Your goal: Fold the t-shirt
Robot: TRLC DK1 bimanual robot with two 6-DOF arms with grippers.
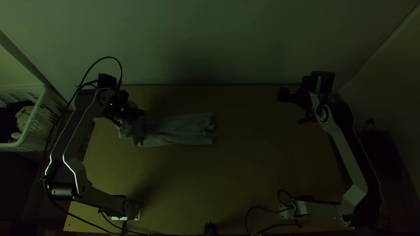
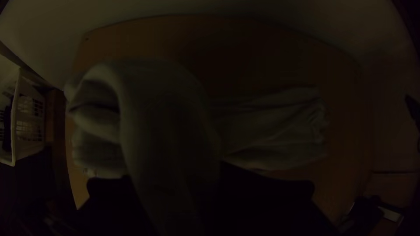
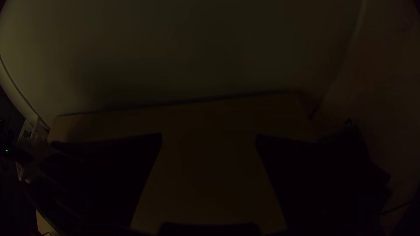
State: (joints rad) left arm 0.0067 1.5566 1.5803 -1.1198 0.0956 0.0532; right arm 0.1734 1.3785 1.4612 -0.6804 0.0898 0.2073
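Left arm (image 1: pixel 81 124) bent, reaching far left; left gripper (image 1: pixel 134 115) closed. Right arm (image 1: pixel 348 153) bent outward, reaching far right; right gripper (image 1: pixel 292 107) raised, fingers (image 3: pixel 118 175) spread wide.

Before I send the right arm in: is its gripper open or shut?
Open. The right gripper has its two fingers wide apart, the table showing between them.

The pale grey, soft cloth t-shirt (image 1: pixel 183 129) lies as a narrow, layered strip on the far left part of the light wooden table (image 1: pixel 245 175). Its left portion is bunched, with one thick fold raised; the rest stretches flatter towards the middle, ending in crumples
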